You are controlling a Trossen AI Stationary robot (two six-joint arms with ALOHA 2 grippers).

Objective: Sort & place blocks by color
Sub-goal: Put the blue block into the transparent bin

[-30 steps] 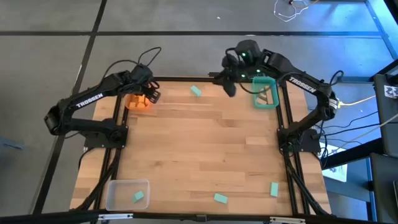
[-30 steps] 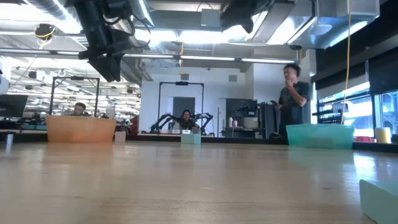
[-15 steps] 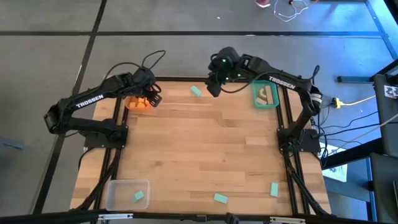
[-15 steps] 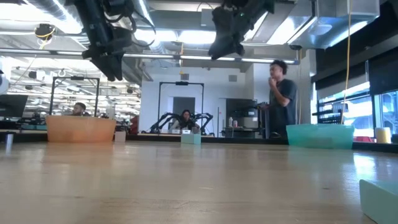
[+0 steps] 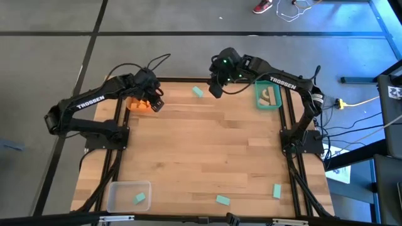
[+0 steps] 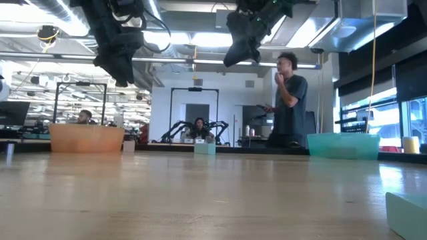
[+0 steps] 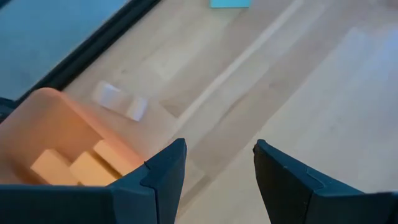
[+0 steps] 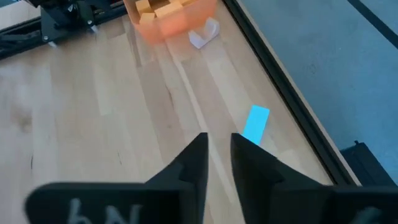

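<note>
My left gripper [image 5: 155, 102] hangs open beside the orange bin [image 5: 137, 103], on the side toward the table's middle. Orange blocks [image 7: 68, 167] lie in that bin [image 7: 43, 134]. My right gripper [image 5: 215, 88] hovers near the far edge, just right of a teal block [image 5: 198, 91] that lies flat on the table. In its wrist view the fingers [image 8: 219, 155] stand a narrow gap apart, holding nothing, with the teal block [image 8: 255, 123] just beyond them. More teal blocks lie near the near edge [image 5: 222, 200] [image 5: 276, 191], and one lies in the clear bin [image 5: 140, 198].
The teal bin [image 5: 267, 95] stands at the far right corner with pale pieces inside. The clear bin [image 5: 129, 195] sits at the near left corner. A small clear tag [image 7: 121, 102] lies by the orange bin. A person [image 6: 287, 100] stands in the room behind the table.
My right gripper has moved from beside the teal bin toward the table's left, along the far edge, and stopped close to the teal block. My left gripper has shifted slightly toward the table's middle. The person behind the table has walked left.
</note>
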